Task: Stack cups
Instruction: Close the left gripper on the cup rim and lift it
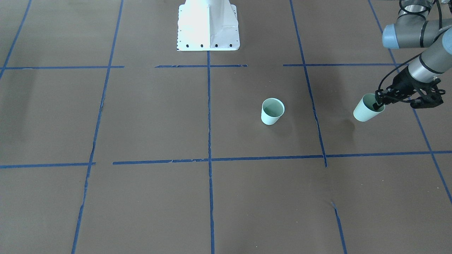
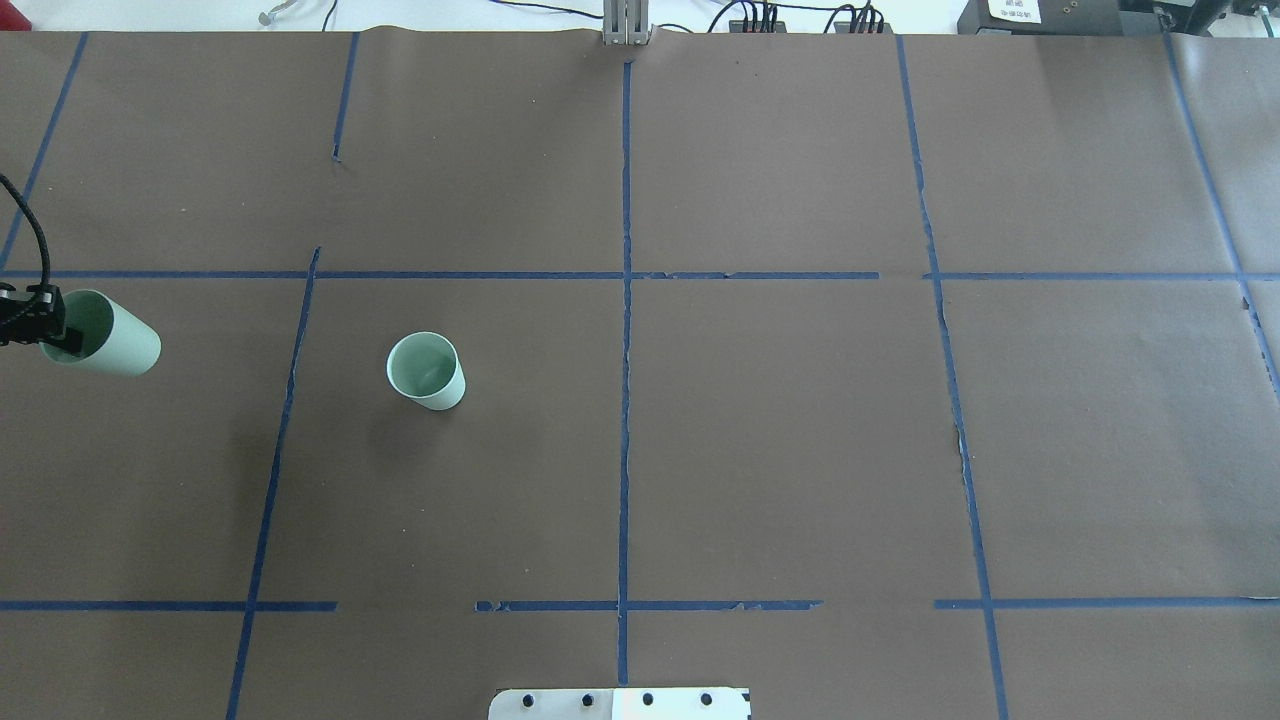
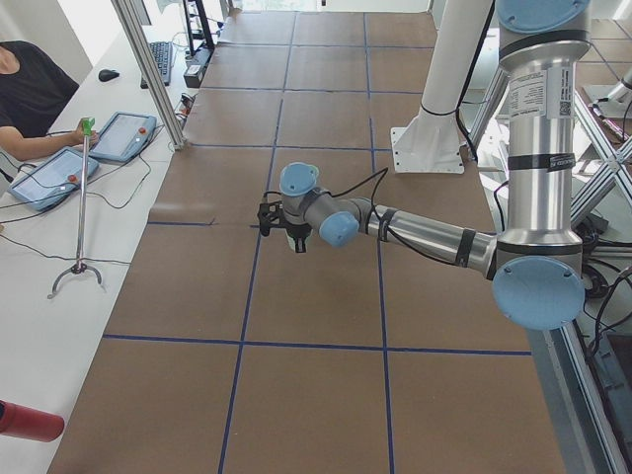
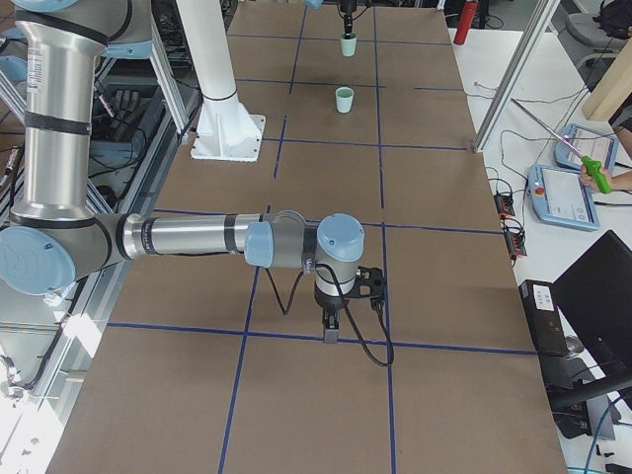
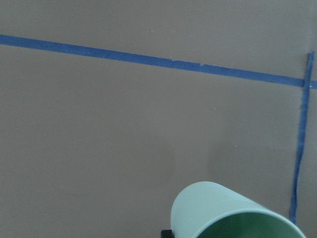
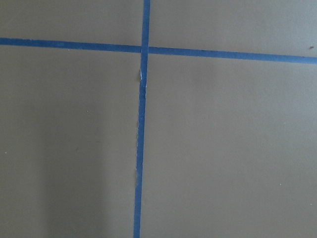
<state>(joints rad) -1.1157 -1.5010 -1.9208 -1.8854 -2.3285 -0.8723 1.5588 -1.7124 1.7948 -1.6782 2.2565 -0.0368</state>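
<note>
Two pale mint-green cups are in view. One cup (image 1: 272, 111) stands upright on the brown table, left of centre in the overhead view (image 2: 427, 371). My left gripper (image 1: 379, 102) is shut on the rim of the other cup (image 1: 365, 112), with one finger inside it, and holds it tilted above the table, well to the side of the standing cup. This held cup also shows at the left edge of the overhead view (image 2: 115, 342) and in the left wrist view (image 5: 218, 213). My right gripper (image 4: 331, 331) shows only in the exterior right view, well above the table, and I cannot tell its state.
The white robot base (image 1: 208, 24) stands at the table's robot side. Blue tape lines (image 2: 625, 350) divide the brown table cover. An operator with tablets (image 3: 59, 173) sits beside the table. A thin stand (image 3: 79, 212) is at the table's side.
</note>
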